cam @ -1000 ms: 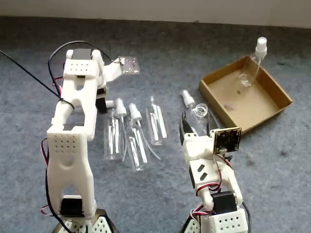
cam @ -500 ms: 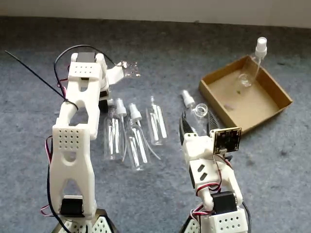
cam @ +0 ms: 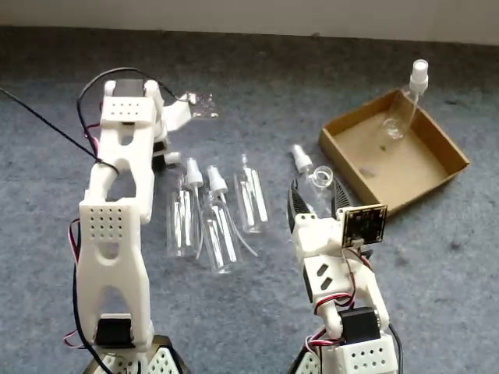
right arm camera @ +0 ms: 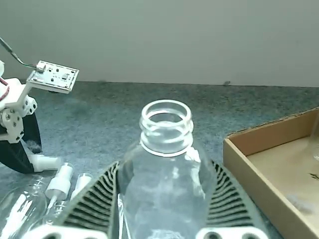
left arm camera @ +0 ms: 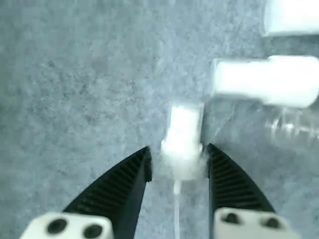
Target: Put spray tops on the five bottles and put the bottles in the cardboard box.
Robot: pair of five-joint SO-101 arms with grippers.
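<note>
Black and ribbed, the right tool (right arm camera: pixel 165 172) pinches an open-necked clear bottle (right arm camera: pixel 166 164) by its shoulders, neck up. The left tool (left arm camera: pixel 178 157) stands part shut, and we see a white spray top (left arm camera: pixel 183 137) lying on the grey counter (left arm camera: pixel 75 74) between its jaws; we cannot tell whether either jaw touches it. Between the arms we count three bottles (cam: pixel 218 230) lying side by side, with another spray top (cam: pixel 301 160) near the right tool. Beyond, a capped bottle (cam: pixel 396 125) stands in the far corner of the cardboard box (cam: pixel 413 167).
</note>
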